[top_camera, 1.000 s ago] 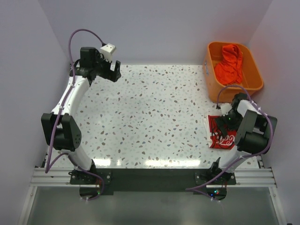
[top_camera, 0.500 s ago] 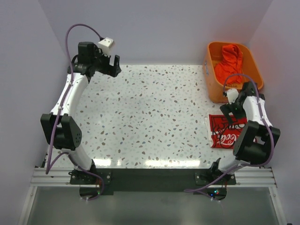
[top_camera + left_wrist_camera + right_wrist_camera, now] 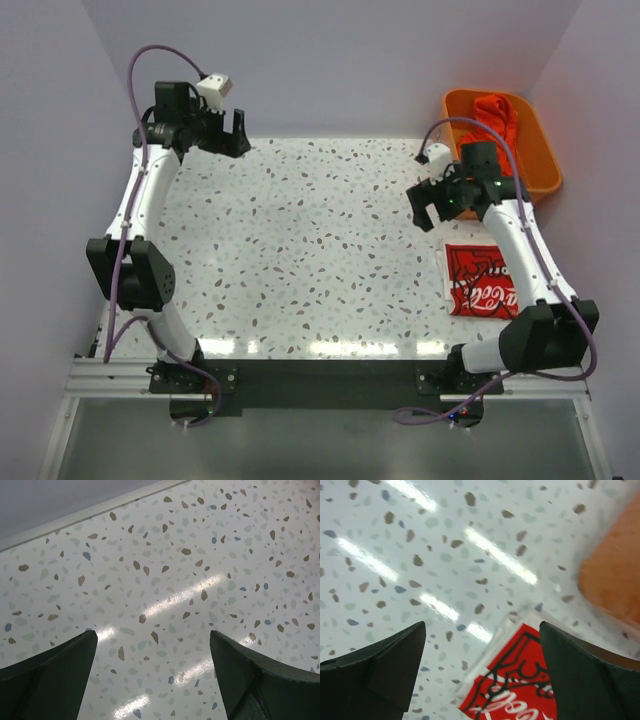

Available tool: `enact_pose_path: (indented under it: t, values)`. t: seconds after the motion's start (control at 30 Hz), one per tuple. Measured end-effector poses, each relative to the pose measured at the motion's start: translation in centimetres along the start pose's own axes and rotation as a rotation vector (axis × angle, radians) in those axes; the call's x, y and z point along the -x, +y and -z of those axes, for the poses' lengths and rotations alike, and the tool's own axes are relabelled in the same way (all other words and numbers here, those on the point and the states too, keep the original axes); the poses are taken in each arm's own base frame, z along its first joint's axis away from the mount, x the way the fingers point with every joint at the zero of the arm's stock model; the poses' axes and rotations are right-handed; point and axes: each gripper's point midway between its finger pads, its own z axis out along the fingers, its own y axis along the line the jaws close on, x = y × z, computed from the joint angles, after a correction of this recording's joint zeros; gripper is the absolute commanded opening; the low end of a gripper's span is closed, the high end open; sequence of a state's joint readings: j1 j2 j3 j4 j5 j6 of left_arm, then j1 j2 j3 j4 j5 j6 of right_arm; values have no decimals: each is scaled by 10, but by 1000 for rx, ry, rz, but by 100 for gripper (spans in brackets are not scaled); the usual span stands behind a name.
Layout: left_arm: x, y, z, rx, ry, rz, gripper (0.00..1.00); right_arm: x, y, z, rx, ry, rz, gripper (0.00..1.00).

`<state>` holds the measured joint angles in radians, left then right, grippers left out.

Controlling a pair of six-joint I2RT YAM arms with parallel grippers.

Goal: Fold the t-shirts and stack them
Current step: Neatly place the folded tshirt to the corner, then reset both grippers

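T-shirt [image 3: 478,284], folded into a small flat rectangle of soft cloth, red with white script and a white margin, lies on the right side of the table [image 3: 320,250] toward the front edge; the top view shows the forearm of the right arm [image 3: 520,250] crossing above it, and the right wrist view shows 2 corners of it, the red print laced with thin black lines. The right arm bends at a black elbow over the right front corner and reaches back and inward; the right gripper [image 3: 427,208] hangs above bare tabletop, beyond the shirt and just left of the orange tub [image 3: 449,160], its 2 dark fingers spread wide with nothing between them. The left arm [image 3: 150,200] runs along the left edge to the far left corner; the left gripper [image 3: 236,137] is raised there close to the back wall, pointing right, its claw wide apart and empty; its wrist view shows only tabletop between the fingers. The table is glossy white terrazzo flecked with brown, grey and blue, streaked with reflected light; pale lavender walls close it in on 3 sides. The tub, rigid plastic with rounded corners, stands at the far right corner and holds a crumpled orange-red cloth [image 3: 497,118]. Purple cables [image 3: 160,50] loop over both arms; the bases sit on a black plate across an aluminium rail [image 3: 100,378].
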<state>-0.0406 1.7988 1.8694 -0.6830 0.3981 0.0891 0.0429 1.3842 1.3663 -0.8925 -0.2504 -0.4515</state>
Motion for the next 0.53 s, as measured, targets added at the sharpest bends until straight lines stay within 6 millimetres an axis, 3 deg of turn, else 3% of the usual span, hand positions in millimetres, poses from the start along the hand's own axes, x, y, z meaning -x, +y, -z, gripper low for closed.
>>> enact_pose_path:
  t: [0.13,0.2,0.33,0.43,0.53]
  values:
    - [-49,5,-1,26,94,33,100,17,48,-45,123,-21,11,99]
    - [-99,4,2,54,185,58,100,17,65,-68,161,-1,2,99]
    - [-176,-2,20,90,327,77,100,8,85,-99,199,33,-19,99]
    - [-200,-6,35,111,358,65,100,0,97,-105,215,49,-32,99]
    - [-199,-7,46,135,333,50,100,-5,104,-106,221,43,-43,99]
